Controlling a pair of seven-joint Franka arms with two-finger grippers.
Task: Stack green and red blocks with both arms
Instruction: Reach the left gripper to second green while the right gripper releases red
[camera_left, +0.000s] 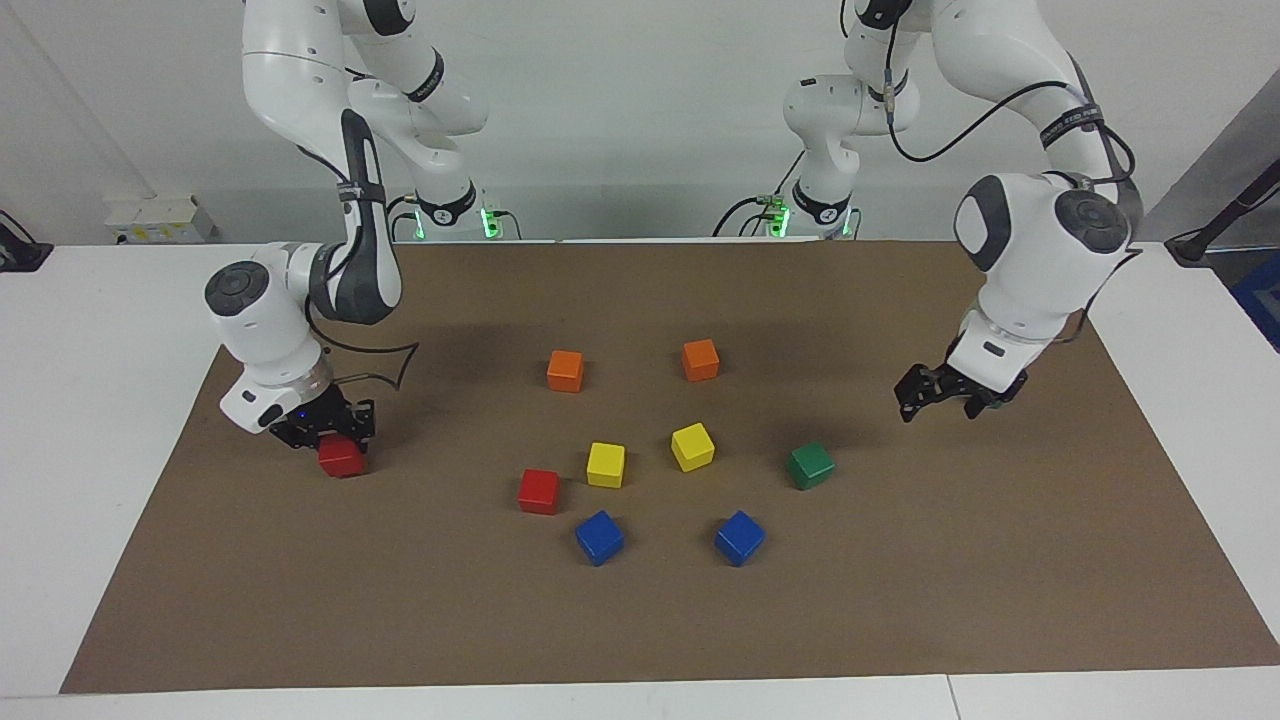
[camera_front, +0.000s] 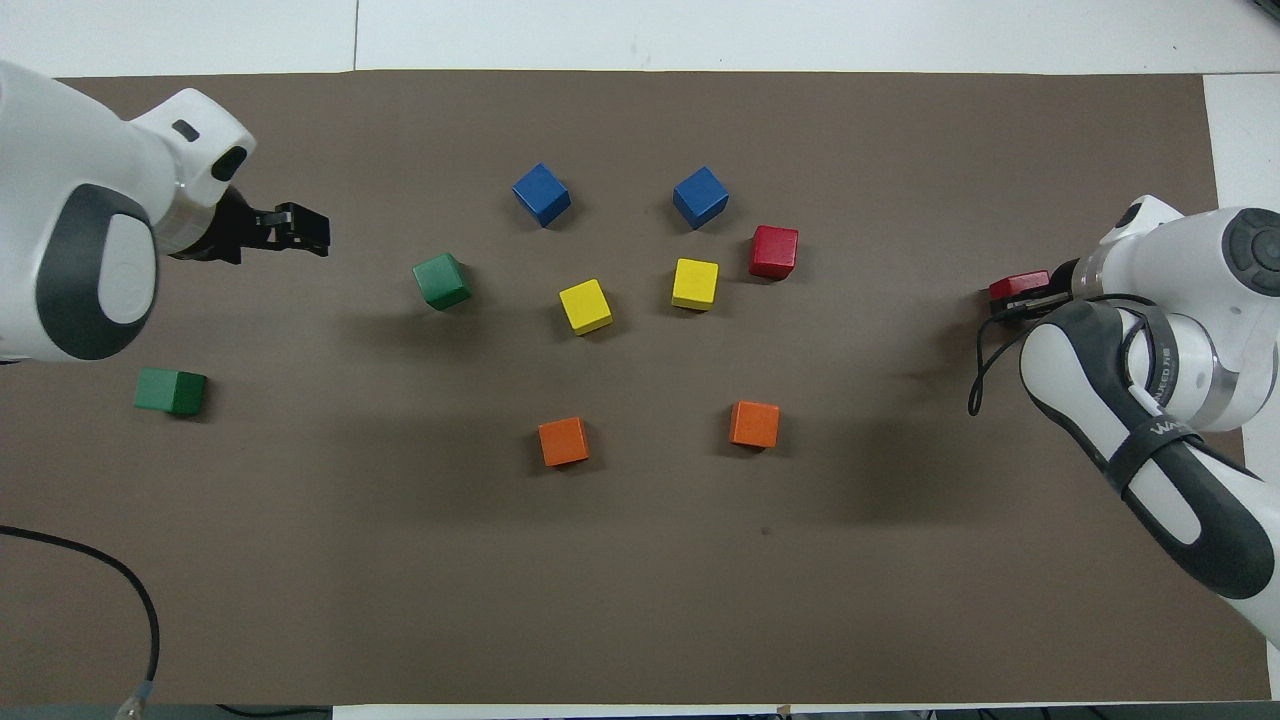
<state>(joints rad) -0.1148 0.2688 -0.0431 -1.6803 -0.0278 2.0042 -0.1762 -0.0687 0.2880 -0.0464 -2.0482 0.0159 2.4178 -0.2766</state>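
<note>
A brown mat (camera_left: 900, 600) covers the white table (camera_left: 90, 400). On it sit two orange cubes (camera_left: 565, 371) (camera_left: 701, 360) — nearest the robots — then two yellow cubes (camera_left: 606, 465) (camera_left: 693, 446), then two blue cubes (camera_left: 599, 538) (camera_left: 740, 538), all apart.
</note>
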